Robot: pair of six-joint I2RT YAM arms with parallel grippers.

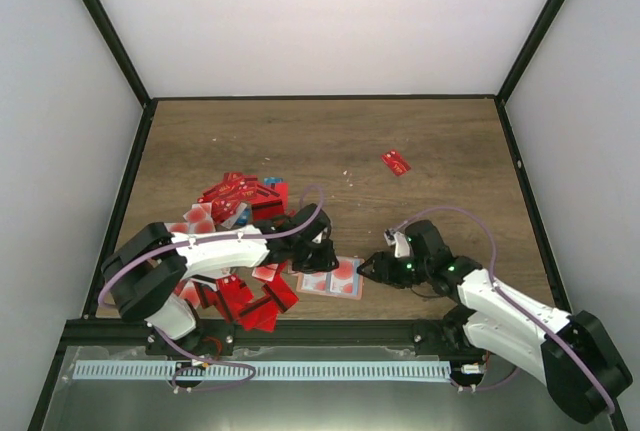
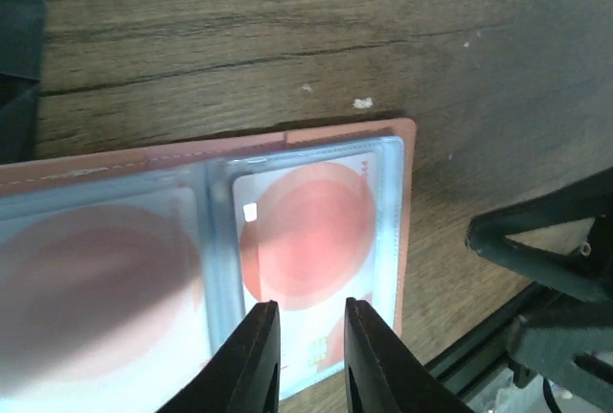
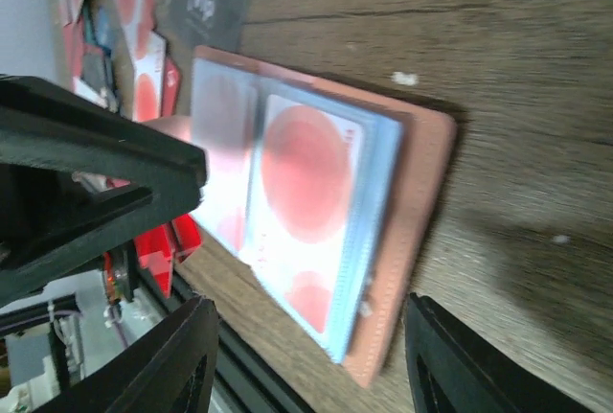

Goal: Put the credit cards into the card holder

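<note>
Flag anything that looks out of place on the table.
One red card lies alone toward the far right of the table, well apart from the heap of cards at the left. The card holder lies open near the front edge; nothing looks damaged.

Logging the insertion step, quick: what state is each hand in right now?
Left hand: slightly open over the card holder, holding nothing.
Right hand: open, empty.

One holder [image 2: 406,193]. One left pincer [image 2: 311,336], one right pincer [image 3: 306,365]. One lone card [image 1: 396,162]. Heaped cards [image 1: 238,199]: too many to count. Two sleeved cards [image 2: 306,231] show inside the holder.
</note>
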